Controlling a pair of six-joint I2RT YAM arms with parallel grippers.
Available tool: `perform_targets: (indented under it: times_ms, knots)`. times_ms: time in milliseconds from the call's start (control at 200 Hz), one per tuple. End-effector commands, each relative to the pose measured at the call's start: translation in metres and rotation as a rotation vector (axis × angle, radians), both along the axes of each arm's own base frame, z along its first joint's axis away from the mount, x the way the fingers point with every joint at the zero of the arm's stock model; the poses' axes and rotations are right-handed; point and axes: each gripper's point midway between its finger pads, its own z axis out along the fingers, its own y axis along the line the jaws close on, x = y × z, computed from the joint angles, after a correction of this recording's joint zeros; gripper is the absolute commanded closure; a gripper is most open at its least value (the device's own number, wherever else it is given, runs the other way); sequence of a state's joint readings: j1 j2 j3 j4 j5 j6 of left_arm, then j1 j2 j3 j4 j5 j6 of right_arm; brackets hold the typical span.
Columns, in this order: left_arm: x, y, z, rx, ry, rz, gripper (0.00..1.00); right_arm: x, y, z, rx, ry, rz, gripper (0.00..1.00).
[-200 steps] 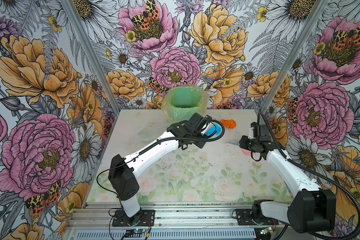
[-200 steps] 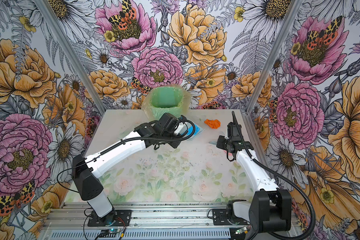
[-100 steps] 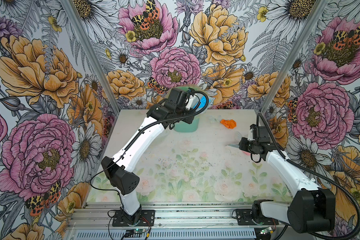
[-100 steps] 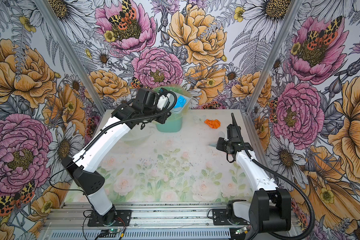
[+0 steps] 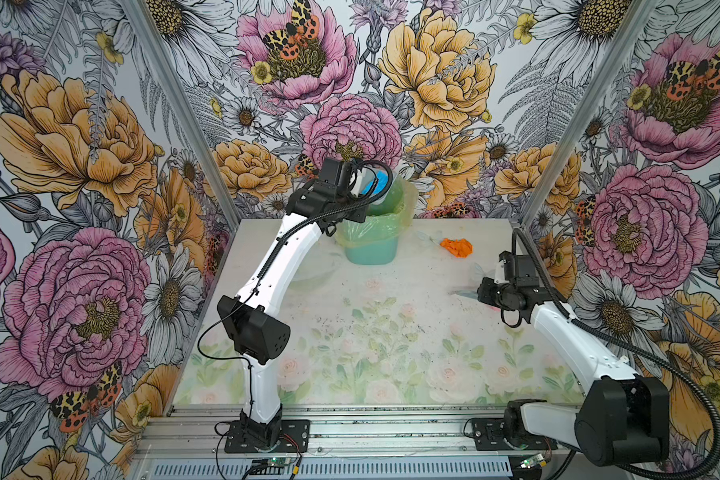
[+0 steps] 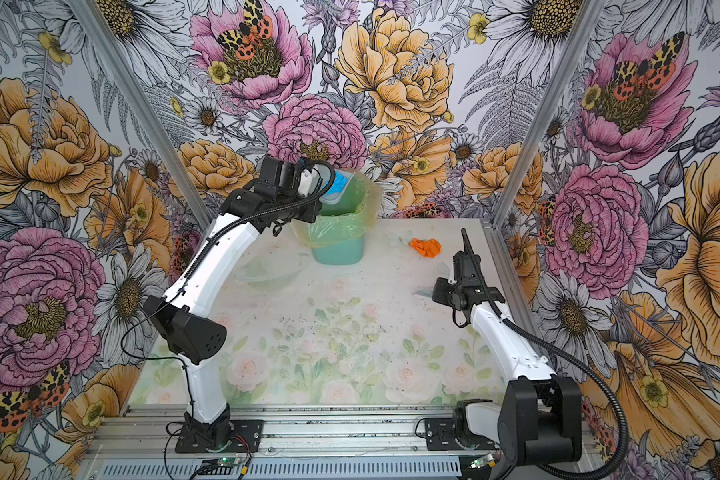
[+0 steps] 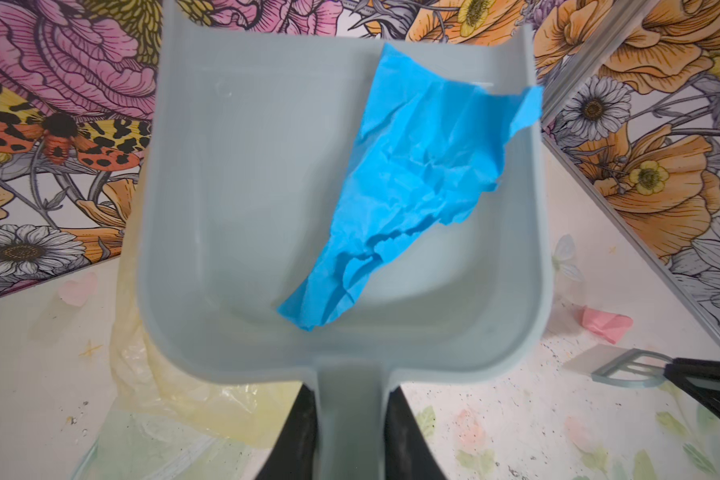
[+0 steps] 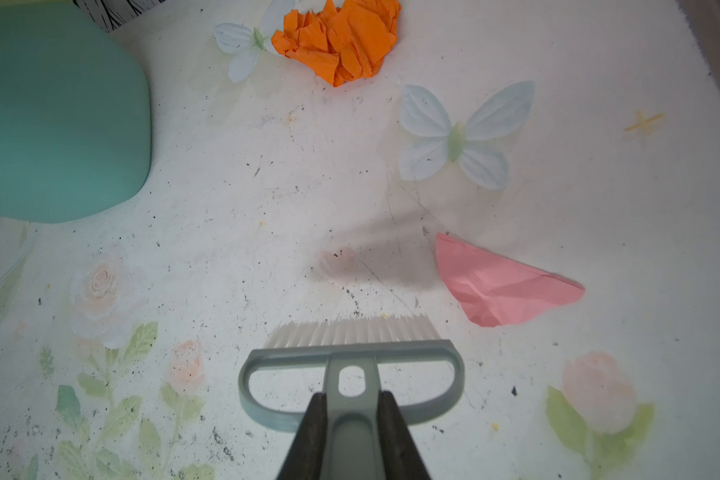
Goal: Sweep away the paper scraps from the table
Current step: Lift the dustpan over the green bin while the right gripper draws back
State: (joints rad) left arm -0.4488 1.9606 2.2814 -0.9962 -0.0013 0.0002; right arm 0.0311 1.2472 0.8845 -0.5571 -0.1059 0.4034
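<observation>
- Pinching dustpan (image 7: pixel 246 208) by its handle, left gripper (image 7: pixel 350 415) holds it over the bin (image 5: pixel 371 249); blue scrap (image 7: pixel 412 187) inside pan.
- right gripper (image 8: pixel 352 419) clamped on brush (image 8: pixel 350 357) handle, right of the bin.
- orange scrap (image 8: pixel 341 37), pink scrap (image 8: pixel 504 282) on table (image 8: pixel 267 187) right of bin.

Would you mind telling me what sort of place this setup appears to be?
Most likely a robot test booth: a left arm and right arm bolted to a metal rail, floral-print walls boxing in a small printed table, and a lined green bin.
</observation>
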Motion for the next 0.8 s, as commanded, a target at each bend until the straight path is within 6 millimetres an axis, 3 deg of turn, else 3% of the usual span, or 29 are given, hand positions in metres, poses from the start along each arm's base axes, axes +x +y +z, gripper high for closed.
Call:
perform_targets:
  times_ms: [0,350,545,796]
  knots:
    - [0.011,0.012,0.012,0.060,-0.061,0.043,1.00,0.002,-0.001,0.007,0.019,-0.033,-0.014,1.00]
    - [0.045,0.032,0.012,0.235,-0.154,0.131,1.00,0.002,-0.001,0.006,0.018,-0.031,-0.017,1.00]
    - [0.054,0.038,0.011,0.335,-0.188,0.145,1.00,0.002,-0.002,0.006,0.019,-0.029,-0.021,1.00]
    - [0.064,0.044,0.003,0.607,-0.236,0.188,1.00,0.002,-0.002,0.003,0.022,-0.019,-0.026,1.00]
